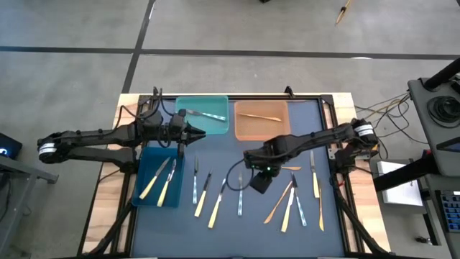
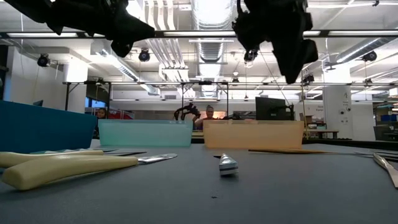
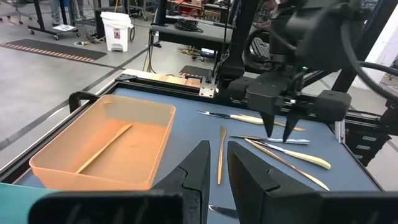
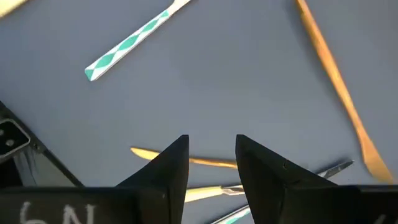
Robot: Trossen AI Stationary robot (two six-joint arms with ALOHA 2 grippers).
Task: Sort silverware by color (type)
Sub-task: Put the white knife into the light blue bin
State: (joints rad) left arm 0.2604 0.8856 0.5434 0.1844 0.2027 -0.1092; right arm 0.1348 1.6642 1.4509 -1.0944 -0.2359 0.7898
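Several slim pieces of silverware (image 1: pixel 290 205) lie flat on the dark mat: pale yellow, teal-striped silvery and orange-tan. The dark blue bin (image 1: pixel 140 188) holds two pale yellow pieces, the teal bin (image 1: pixel 183 103) one silvery piece, the orange bin (image 1: pixel 244 133) one orange-tan piece (image 3: pixel 104 148). My right gripper (image 1: pixel 260 180) hangs open above the mat's middle, fingers pointing down, over an orange-tan piece (image 4: pixel 211 163); it holds nothing. My left gripper (image 1: pixel 198 134) hovers by the middle of the teal bin's near edge, narrowly open and holding nothing (image 3: pixel 217 168).
The three bins stand along the mat's far and left sides. A black frame (image 1: pixel 327 101) borders the mat, with the wooden table edge (image 1: pixel 108 187) outside it. Cables (image 1: pixel 381 111) lie off the right side. People sit in the room far behind (image 2: pixel 208 113).
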